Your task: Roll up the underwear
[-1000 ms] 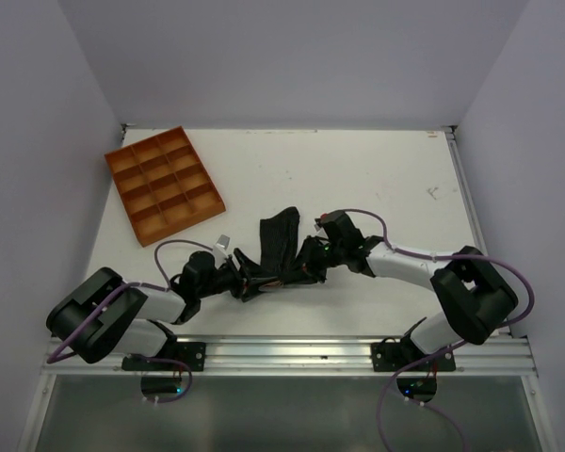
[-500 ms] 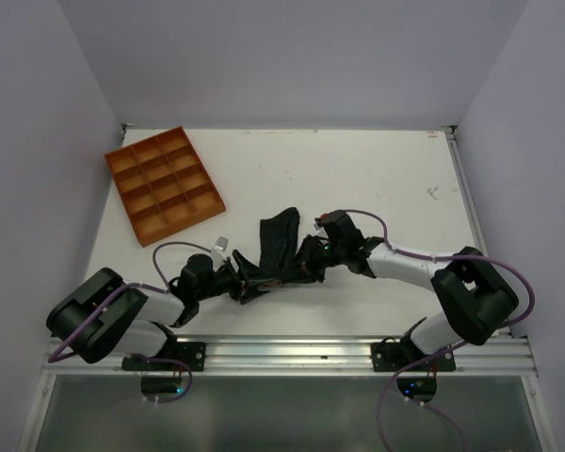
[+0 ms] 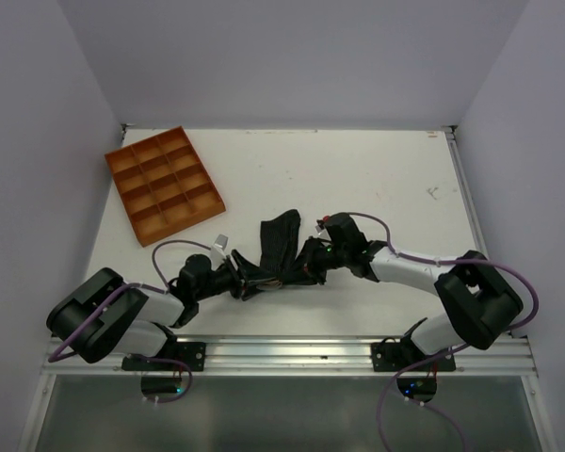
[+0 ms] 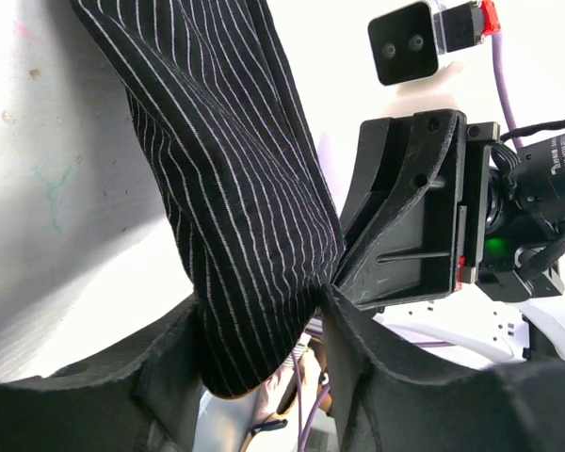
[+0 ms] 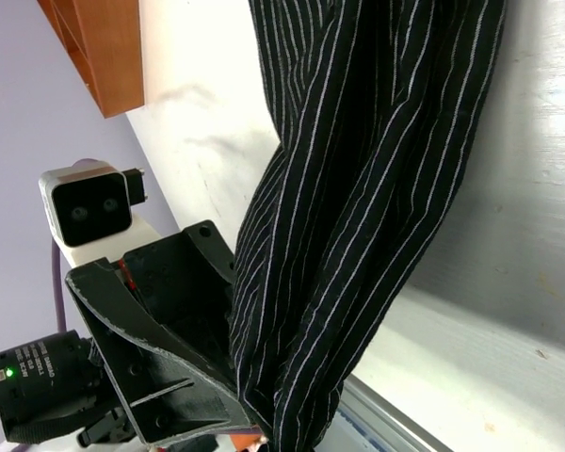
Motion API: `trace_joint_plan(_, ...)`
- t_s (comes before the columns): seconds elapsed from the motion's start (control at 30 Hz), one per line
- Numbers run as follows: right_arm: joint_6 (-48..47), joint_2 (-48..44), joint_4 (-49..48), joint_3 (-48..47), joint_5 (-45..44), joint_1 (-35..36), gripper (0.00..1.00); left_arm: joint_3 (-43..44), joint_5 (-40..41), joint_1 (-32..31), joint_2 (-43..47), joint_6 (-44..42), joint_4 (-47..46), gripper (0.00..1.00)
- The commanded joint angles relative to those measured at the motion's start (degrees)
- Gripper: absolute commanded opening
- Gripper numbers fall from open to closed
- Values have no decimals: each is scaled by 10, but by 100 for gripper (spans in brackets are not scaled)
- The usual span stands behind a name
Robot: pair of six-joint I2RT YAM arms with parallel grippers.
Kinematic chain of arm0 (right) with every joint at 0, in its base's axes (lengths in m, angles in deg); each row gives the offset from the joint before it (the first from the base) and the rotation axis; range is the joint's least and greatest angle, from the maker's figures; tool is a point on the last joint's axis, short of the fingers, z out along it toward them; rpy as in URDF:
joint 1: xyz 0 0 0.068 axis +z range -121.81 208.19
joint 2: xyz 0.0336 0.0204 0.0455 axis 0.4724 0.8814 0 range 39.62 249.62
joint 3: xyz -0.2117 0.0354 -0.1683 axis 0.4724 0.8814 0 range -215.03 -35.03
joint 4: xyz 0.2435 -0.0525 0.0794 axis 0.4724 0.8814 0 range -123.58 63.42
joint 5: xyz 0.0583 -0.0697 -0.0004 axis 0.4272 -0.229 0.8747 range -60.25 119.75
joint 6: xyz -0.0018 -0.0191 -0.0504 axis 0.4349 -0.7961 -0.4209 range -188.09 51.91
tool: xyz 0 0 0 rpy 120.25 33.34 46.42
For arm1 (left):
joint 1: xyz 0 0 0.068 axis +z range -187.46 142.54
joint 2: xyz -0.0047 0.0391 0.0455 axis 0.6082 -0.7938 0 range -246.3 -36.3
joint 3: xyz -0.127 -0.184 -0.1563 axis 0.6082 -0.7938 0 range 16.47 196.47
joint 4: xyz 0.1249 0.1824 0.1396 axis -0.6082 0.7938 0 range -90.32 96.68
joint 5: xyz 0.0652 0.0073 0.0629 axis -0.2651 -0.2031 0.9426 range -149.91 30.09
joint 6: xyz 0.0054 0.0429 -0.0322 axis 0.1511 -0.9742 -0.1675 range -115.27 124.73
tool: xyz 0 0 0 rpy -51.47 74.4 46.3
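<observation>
— Looking at the underwear [image 3: 281, 243], where does it lie?
— Between the two arms, near the front middle of the white counter [image 3: 377, 179]. It is black with thin white stripes and bunched into a long strip. Its far end rests on the counter, and its near end sits where the two sets of jaws meet.
— How do the left jaws stand?
— Spread. From the left wrist, a rounded fold of the cloth fills the gap between the two fingers [image 4: 165, 381] and touches both, but they stand well apart.
— And the right jaws?
— Pinching that end of the underwear from the other side. In the left wrist view their tip meets the cloth just beside the left fingers. From the right wrist the fabric gathers narrow toward the bottom edge and hides the fingers themselves.
— So the two are close?
— Very near, facing each other with the cloth between them.
— Anything else on the counter?
— An orange tray [image 3: 166, 179] with small compartments at the far left, well apart from the underwear.
</observation>
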Motion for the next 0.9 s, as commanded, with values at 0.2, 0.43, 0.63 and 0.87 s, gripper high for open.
trace_joint_plan(0.2, 25, -19, -41, 10, 14, 0, 0, -6, 12, -2, -2, -6, -48, 42)
trace_joint_plan(0.43, 14, -14, -28, 0, 11, 0, 11, 14, -1, -1, -10, -12, -27, 9)
trace_joint_plan(0.63, -138, -42, 193, -71, -41, 0, 27, 37, -28, -2, 11, -25, 79, 0)
trace_joint_plan(0.87, -373, -62, 453, -188, -238, 38, 40, 79, -57, -2, 29, -52, 246, 0)
